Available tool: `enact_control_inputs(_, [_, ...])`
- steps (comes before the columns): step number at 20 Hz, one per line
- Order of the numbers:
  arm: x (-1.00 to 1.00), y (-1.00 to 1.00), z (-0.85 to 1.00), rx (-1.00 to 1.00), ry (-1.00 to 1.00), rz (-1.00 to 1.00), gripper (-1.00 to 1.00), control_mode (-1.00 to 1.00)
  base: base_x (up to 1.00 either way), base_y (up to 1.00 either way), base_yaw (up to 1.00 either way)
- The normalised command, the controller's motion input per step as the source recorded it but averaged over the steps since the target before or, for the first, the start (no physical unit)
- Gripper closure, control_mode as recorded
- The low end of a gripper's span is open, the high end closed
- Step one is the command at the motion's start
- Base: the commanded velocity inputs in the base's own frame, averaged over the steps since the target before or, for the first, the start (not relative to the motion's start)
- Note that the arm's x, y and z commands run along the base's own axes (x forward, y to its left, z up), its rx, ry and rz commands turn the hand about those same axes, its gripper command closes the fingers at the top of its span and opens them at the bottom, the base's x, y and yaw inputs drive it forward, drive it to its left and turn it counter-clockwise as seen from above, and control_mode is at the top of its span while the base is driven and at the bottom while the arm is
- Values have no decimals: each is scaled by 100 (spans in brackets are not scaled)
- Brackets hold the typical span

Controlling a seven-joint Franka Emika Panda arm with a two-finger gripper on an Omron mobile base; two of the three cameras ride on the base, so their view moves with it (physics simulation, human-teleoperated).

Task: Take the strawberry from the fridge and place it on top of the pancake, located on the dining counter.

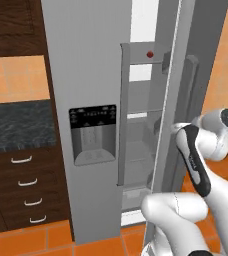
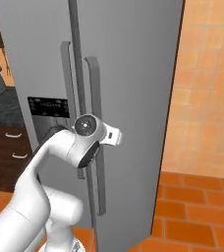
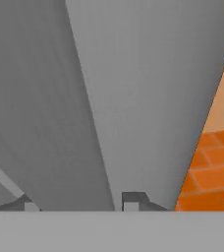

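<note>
Nearest the hand camera, two dark fingertips (image 3: pixel 130 201) are seen low in the frame with a grey vertical bar, apparently the handle of the right door of the fridge (image 1: pixel 93 65), standing between them; whether the gripper (image 3: pixel 79 204) is clamped on it or merely straddling it cannot be told. The strawberry (image 1: pixel 149 54) is found high inside, on an upper shelf behind the partly opened right door (image 1: pixel 178 90). It is judged to be light, soft and easily bruised, so a gentle pinch across its rounded sides would be called for. From the left base view the fridge interior and the berry are shown; from the right base view only the door fronts and both long handles (image 2: pixel 95 133) are given, with the wrist beside them.
</note>
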Motion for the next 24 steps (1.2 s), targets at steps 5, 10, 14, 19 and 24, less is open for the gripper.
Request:
enact_control_inputs(5, [-86, -87, 24, 6, 9, -11, -100, -100, 0, 0, 0])
enact_control_inputs(10, [-92, -3, 49, -4, -8, -2, -100, -100, 0, 0, 0])
enact_control_inputs(14, [-28, 0, 21, -2, -1, 2, -100, -100, 0, 0, 0])
enact_control_inputs(19, [-14, 14, 26, -9, 5, 3, -100, -100, 0, 0, 0])
enact_control_inputs(24, [35, 45, 3, -44, 17, 0, -100, -100, 0, 0, 0])
